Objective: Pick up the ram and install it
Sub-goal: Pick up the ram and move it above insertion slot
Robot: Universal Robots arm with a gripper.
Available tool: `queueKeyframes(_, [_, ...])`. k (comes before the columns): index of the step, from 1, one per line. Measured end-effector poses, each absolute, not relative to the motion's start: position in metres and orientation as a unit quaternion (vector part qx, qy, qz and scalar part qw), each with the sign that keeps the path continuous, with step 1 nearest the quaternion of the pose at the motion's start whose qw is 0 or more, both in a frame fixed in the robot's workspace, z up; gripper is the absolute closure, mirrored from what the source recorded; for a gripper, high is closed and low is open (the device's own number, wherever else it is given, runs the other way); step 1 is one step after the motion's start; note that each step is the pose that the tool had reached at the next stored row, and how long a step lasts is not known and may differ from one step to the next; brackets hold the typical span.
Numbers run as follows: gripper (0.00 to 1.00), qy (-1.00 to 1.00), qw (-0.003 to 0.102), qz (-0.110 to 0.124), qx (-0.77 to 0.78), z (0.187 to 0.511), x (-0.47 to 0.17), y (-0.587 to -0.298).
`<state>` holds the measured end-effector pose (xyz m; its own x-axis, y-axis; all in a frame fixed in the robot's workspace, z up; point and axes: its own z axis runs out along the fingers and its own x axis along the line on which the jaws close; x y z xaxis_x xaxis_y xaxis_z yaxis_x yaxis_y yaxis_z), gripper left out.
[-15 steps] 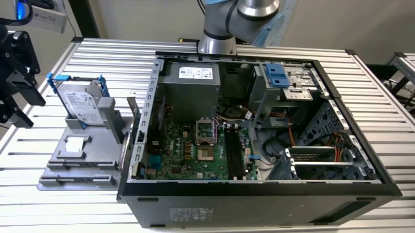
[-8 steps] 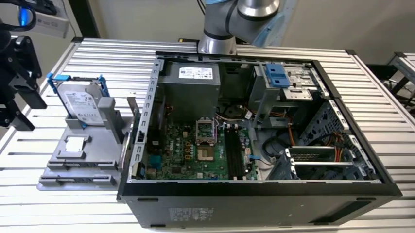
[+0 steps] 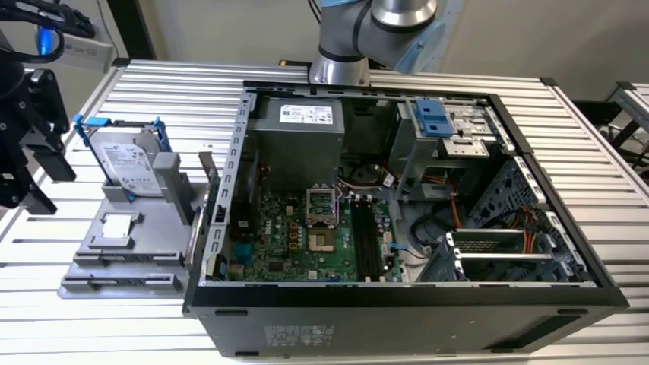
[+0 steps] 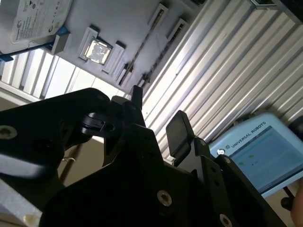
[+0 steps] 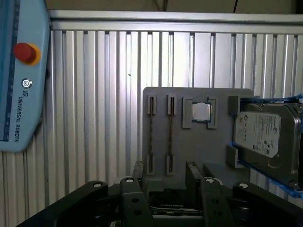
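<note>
At the exterior view's left the gripper (image 3: 45, 182) hangs released and empty. The ram (image 5: 170, 137) stands on edge in the grey holder (image 5: 203, 146), near the hard drive (image 5: 265, 137). It is probably light, stiff and fragile: hold its flat faces mid-length.

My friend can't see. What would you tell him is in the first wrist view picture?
A black gripper, jaws open and empty, hovers by a flat grey plastic holder on a ribbed metal table. The holder carries two thin ram sticks on edge, a square silver chip and a silver hard drive in a blue frame.
</note>
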<state>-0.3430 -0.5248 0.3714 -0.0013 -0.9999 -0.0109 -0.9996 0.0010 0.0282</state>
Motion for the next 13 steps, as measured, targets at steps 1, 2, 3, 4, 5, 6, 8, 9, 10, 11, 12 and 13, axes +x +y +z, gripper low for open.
queueKeyframes(1, [0.00, -0.707, 0.007, -0.013, 0.707, 0.370, -0.343, -0.525])
queueKeyframes(2, [0.00, -0.708, 0.007, -0.012, 0.707, 0.369, -0.343, -0.525])
queueKeyframes(3, [0.00, -0.708, 0.008, -0.012, 0.707, 0.367, -0.343, -0.525])
queueKeyframes(4, [0.00, -0.708, 0.009, -0.011, 0.707, 0.366, -0.343, -0.525])
queueKeyframes(5, [0.00, -0.708, 0.009, -0.011, 0.707, 0.365, -0.343, -0.525])
queueKeyframes(6, [0.00, -0.708, 0.009, -0.011, 0.707, 0.364, -0.343, -0.525])
queueKeyframes(8, [0.00, -0.708, 0.009, -0.011, 0.707, 0.361, -0.343, -0.525])
queueKeyframes(9, [0.00, -0.708, 0.009, -0.011, 0.707, 0.360, -0.343, -0.525])
queueKeyframes(10, [0.00, -0.708, 0.009, -0.010, 0.707, 0.358, -0.343, -0.525])
queueKeyframes(11, [0.00, -0.708, 0.010, -0.010, 0.707, 0.357, -0.343, -0.525])
queueKeyframes(12, [0.00, -0.708, 0.010, -0.010, 0.707, 0.355, -0.343, -0.525])
queueKeyframes(13, [0.00, -0.708, 0.010, -0.010, 0.707, 0.354, -0.343, -0.525])
